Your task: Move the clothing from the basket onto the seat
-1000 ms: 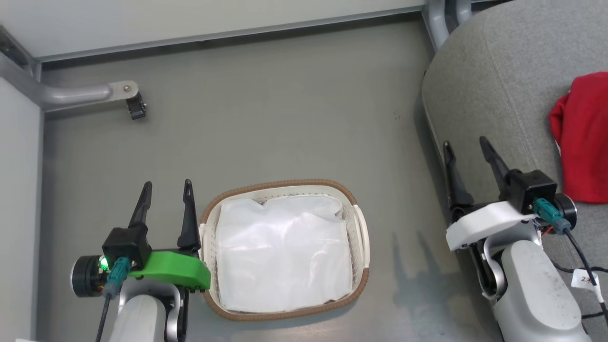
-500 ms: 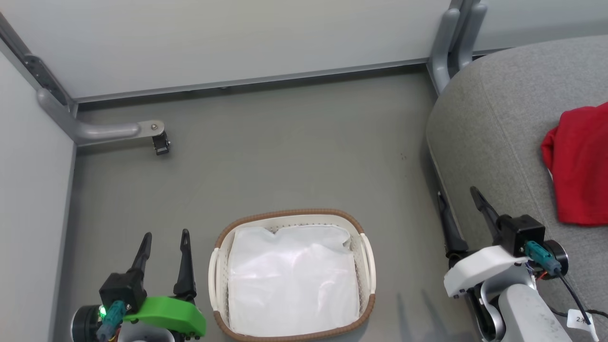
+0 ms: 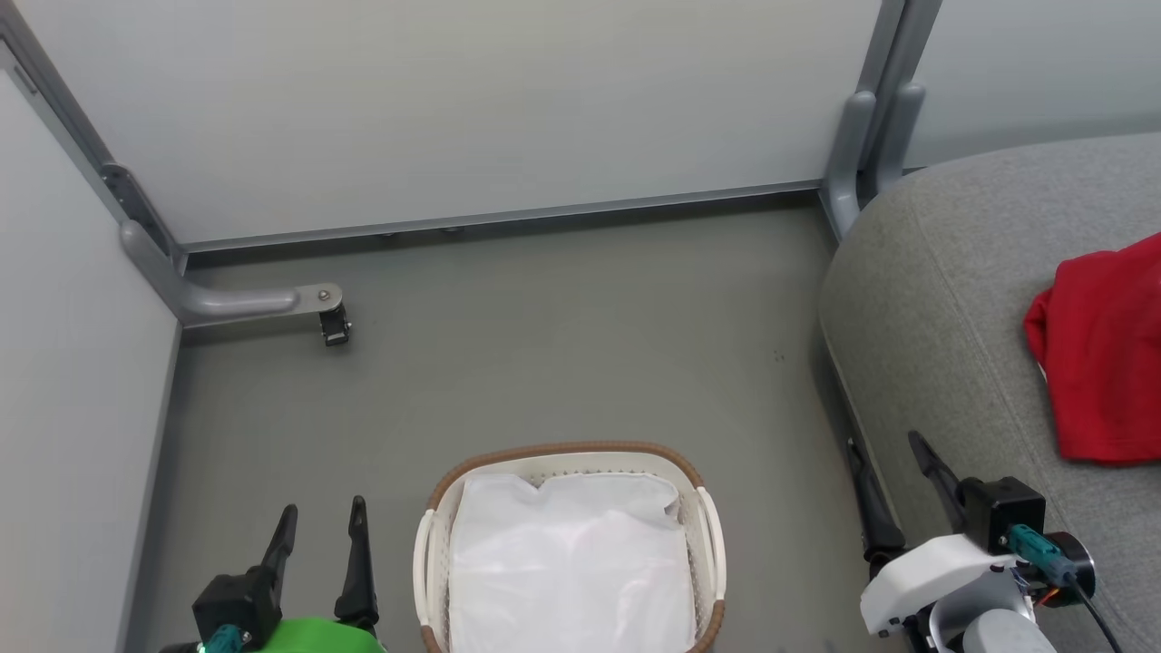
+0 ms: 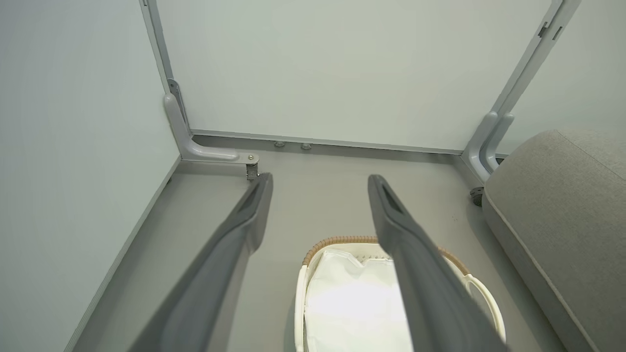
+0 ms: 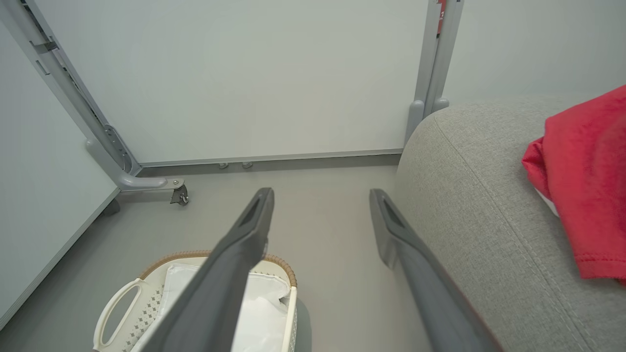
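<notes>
Red clothing lies on the grey seat at the right. The white basket with a brown rim stands on the floor at the bottom centre, with just a white sheet inside. My left gripper is open left of the basket, nothing between its fingers. My right gripper is open beside the seat's near edge, below and left of the red clothing, holding nothing.
Pale partition panels close the back and left, on grey metal legs. One leg's foot with a small caster juts onto the grey floor at the left. A post stands at the seat's far corner.
The head view has tilted up, so the basket, seat and both grippers sit lower in the picture and more of the wall shows. Both grippers stay open and empty.
</notes>
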Motion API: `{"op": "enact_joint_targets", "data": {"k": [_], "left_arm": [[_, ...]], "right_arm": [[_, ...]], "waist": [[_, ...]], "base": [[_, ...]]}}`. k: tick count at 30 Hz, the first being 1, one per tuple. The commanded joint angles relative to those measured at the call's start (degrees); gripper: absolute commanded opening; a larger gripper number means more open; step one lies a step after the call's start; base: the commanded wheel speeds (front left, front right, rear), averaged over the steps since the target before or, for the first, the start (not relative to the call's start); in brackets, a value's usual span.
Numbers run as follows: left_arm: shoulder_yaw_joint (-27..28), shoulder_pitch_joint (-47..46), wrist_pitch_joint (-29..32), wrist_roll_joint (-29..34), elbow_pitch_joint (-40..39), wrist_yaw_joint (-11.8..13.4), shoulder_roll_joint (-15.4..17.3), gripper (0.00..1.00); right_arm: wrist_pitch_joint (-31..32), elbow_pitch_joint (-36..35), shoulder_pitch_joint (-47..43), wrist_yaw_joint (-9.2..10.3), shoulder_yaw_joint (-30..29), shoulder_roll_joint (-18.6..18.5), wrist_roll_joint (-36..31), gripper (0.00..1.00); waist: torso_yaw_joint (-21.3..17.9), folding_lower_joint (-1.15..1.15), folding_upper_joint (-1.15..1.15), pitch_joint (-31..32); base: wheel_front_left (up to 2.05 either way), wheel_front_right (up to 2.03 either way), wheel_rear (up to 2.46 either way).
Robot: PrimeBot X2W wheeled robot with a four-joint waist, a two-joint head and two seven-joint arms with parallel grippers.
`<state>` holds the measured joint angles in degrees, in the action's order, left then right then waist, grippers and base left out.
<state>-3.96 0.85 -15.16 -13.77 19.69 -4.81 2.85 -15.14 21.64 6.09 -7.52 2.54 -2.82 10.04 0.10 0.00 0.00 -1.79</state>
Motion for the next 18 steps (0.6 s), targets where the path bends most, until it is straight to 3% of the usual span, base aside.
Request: {"op": "enact_joint_targets", "data": {"k": [1, 5, 18], "left_arm": [[0.0, 0.1, 0.0, -0.6, 0.0, -0.1, 0.0, 0.0], [0.0, 0.2, 0.0, -0.8, 1.9, -0.1, -0.2, 0.0], [1.9, -1.2, 3.9, -14.2, 0.6, -0.6, -0.1, 0.0]], "right_arm": [[0.0, 0.0, 0.0, -0.01, -0.1, 0.0, 0.0, 0.0], [0.1, 1.6, -0.7, -0.01, 0.0, 0.4, 0.1, 0.0], [3.9, 0.1, -0.4, 0.0, -1.7, 0.3, 14.3, 0.0]], "waist": [[0.1, 0.0, 0.0, 0.1], [0.1, 0.0, 0.0, 0.1], [0.1, 0.0, 0.0, 0.3]], "base": [[0.0, 0.0, 0.0], [0.0, 0.0, 0.0], [0.0, 0.0, 0.0]]}}
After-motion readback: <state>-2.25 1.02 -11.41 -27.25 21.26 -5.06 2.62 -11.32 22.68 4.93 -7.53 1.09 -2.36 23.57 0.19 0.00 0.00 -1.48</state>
